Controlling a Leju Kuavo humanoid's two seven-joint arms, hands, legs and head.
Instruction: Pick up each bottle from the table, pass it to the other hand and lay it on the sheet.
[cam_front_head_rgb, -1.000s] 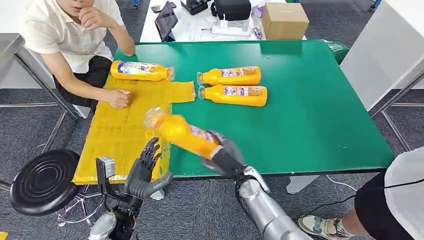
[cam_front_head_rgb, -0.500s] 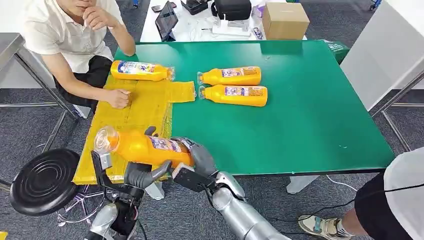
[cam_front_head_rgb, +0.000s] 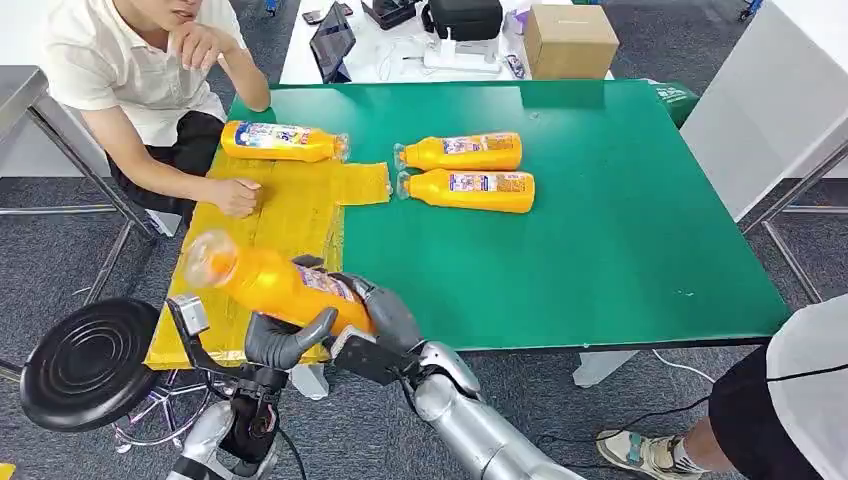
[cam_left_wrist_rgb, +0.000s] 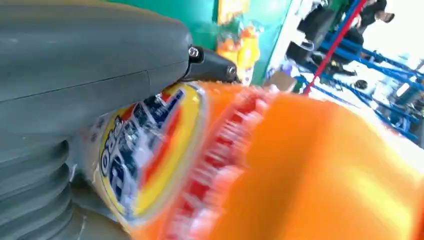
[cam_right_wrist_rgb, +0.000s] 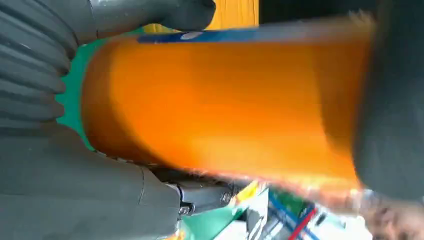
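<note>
Hands: my right hand (cam_front_head_rgb: 385, 312) and left hand (cam_front_head_rgb: 283, 338) both clasp the bottle (cam_front_head_rgb: 275, 284)
Risk: releasing right early; bottle tips off sheet (cam_front_head_rgb: 285, 215)

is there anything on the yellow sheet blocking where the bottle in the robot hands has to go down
Mostly not. The held bottle hangs over the near part of the yellow sheet, which looks bare there. Farther back, a person's fist rests on the sheet and another bottle lies at its far edge.
</note>
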